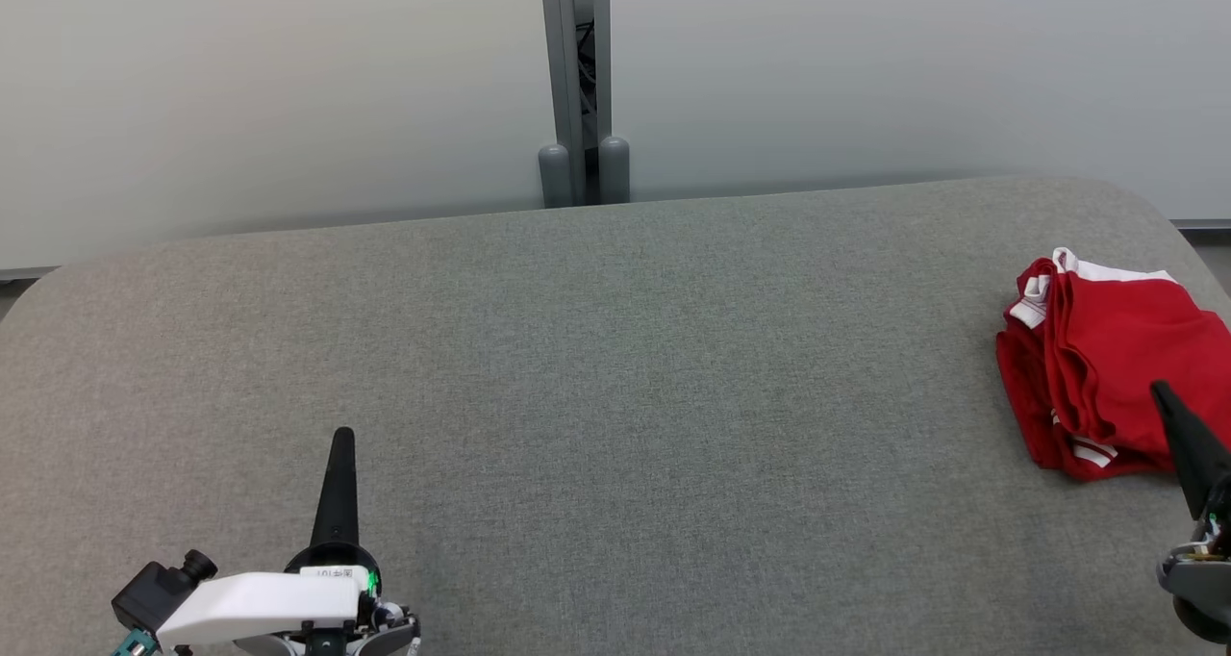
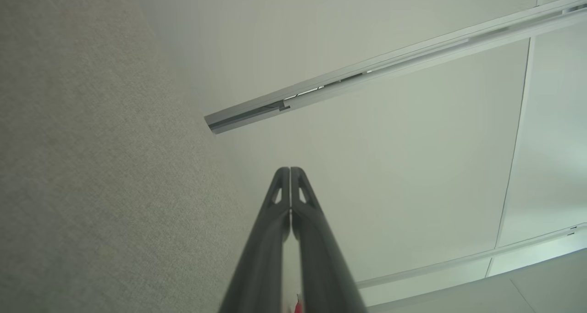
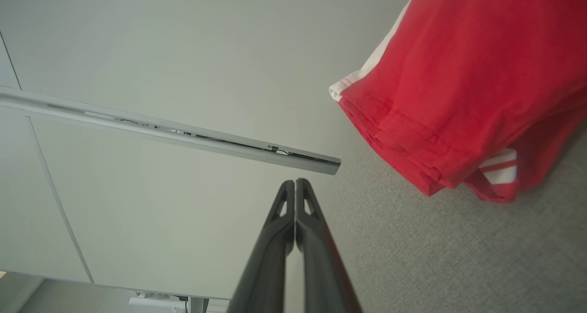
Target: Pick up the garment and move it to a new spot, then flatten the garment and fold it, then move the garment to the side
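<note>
1. Grey, fabric-covered tabletop (image 1: 615, 367) with rounded far corners. It runs the full width of my head view. Behind it stand pale wall panels (image 1: 288, 88), joined at centre back by a grey upright post (image 1: 575, 79).
2. Garment (image 1: 1106, 358): red cloth with white striped trim. It lies in a layered, folded heap at the right end of the tabletop, close to the right edge and roughly midway between front and back. My right wrist view shows the garment (image 3: 458, 74) close up, with several red hems stacked one on another. A white band runs along one side and two white stripes peep out from under the lowest layer.
3. Left hand (image 1: 342, 437): at the lower left of my head view, over the near-left part of the tabletop, well apart from the garment. Its two dark fingers are pressed together and hold nothing. In my left wrist view the left hand (image 2: 290, 170) meets tip to tip, with grey fabric on one side and wall panels beyond.
4. Right hand (image 1: 1160, 389): at the lower right edge of my head view, its tip drawn over the garment's near corner. In my right wrist view the right hand (image 3: 295, 181) has its fingers pressed together and grips nothing. The garment lies off to one side, near the fingers but apart from them.
</note>
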Tool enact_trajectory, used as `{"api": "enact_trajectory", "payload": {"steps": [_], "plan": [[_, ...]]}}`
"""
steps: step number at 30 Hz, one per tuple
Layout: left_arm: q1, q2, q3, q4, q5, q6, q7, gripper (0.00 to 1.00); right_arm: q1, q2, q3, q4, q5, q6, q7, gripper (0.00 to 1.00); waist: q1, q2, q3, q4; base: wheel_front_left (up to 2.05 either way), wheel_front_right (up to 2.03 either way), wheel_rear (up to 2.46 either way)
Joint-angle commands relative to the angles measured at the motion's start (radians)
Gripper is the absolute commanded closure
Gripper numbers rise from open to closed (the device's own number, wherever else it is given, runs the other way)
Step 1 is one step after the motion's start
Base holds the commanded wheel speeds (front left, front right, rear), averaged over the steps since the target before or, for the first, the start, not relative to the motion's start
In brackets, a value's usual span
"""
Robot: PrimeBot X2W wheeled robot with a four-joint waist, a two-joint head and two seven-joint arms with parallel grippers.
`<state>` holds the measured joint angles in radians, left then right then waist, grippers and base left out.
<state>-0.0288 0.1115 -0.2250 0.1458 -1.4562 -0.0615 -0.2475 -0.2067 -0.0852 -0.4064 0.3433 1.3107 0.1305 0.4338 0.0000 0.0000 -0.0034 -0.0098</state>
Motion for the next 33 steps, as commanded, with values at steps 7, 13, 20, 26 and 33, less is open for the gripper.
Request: {"api": "enact_trajectory", "payload": {"steps": [7,13,20,26,33], "plan": [[-0.033,-0.014,0.007,0.010,-0.053,-0.021,-0.007,1.00,-0.032,-0.012,-0.023,0.019,0.066,0.000,0.028,1.00,0.0000,0.0000,0.001,0.002,0.00,0.00,0.00],[-0.039,-0.025,0.007,0.020,-0.086,-0.034,-0.010,1.00,-0.039,-0.014,-0.034,0.037,0.110,0.000,0.043,1.00,0.0000,0.0000,0.003,0.004,0.00,0.00,0.00],[-0.051,-0.041,0.008,0.031,-0.125,-0.048,-0.011,1.00,-0.053,-0.018,-0.052,0.052,0.158,0.000,0.060,1.00,0.0000,0.0000,0.004,0.006,0.00,0.00,0.00],[-0.051,-0.049,0.009,0.041,-0.154,-0.059,-0.014,1.00,-0.058,-0.020,-0.063,0.069,0.197,0.000,0.073,1.00,0.0000,0.0000,0.005,0.008,0.00,0.00,0.00],[-0.062,-0.064,0.009,0.049,-0.189,-0.071,-0.016,1.00,-0.071,-0.023,-0.076,0.080,0.238,0.000,0.088,1.00,0.0000,0.0000,0.006,0.010,0.00,0.00,0.00]]}}
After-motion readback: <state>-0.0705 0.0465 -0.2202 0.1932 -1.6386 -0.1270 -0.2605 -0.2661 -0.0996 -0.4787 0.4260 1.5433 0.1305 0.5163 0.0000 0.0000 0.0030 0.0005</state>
